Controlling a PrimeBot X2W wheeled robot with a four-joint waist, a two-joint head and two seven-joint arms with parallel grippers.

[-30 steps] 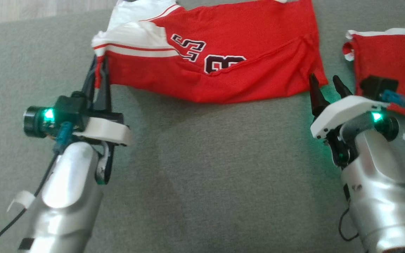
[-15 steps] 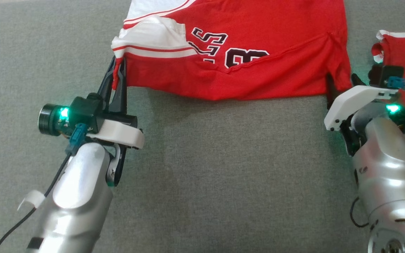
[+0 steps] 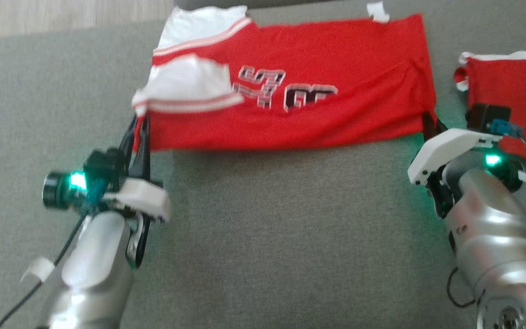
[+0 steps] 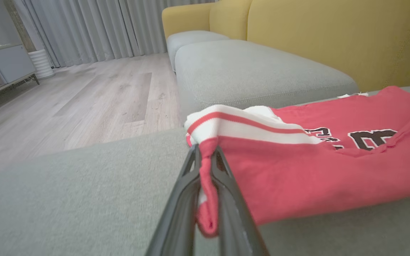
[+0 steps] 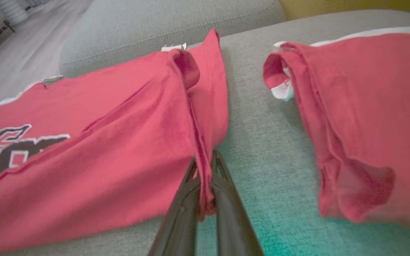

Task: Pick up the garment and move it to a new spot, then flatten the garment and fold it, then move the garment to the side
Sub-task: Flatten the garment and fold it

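Lying flat on the grey woven seat cushion: red jersey, soft knit, folded into a wide band, with a white shoulder panel striped thin red at its left end and black, white-edged lettering mid-cloth. Left gripper pinched tight on the jersey's near left corner. The left wrist view shows a roll of red hem squeezed between the two dark fingers, cloth bulging out below. Right gripper clamped on the near right corner. Its wrist view shows a thin doubled edge caught at the tips. Second red garment, rumpled and white-trimmed, lies apart to the right, bare grey weave between the two. Head view gives the whole layout, though blurred. Left wrist view takes in the room beyond: mustard-yellow sofa back, pale plank floor, grey pleated curtains.
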